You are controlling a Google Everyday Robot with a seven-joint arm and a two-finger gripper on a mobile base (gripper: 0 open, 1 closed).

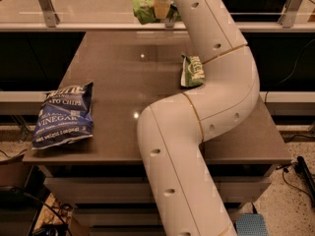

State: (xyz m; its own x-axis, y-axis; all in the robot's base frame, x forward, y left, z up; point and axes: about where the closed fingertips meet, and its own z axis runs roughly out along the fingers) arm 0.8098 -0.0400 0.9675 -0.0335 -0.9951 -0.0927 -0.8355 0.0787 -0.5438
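My gripper is at the top of the camera view, over the far edge of the brown table. It is shut on a light green bag, which hangs in the air to its left. The white arm rises from the front edge and bends back across the table's right half. A second green packet lies on the table right beside the arm's elbow, partly hidden by it. A blue bag of salt and vinegar chips lies flat near the front left corner.
A pale ledge with a rail runs behind the table, with metal posts at both ends. Cables and a blue pad lie on the speckled floor at the right. A lower shelf sits under the tabletop.
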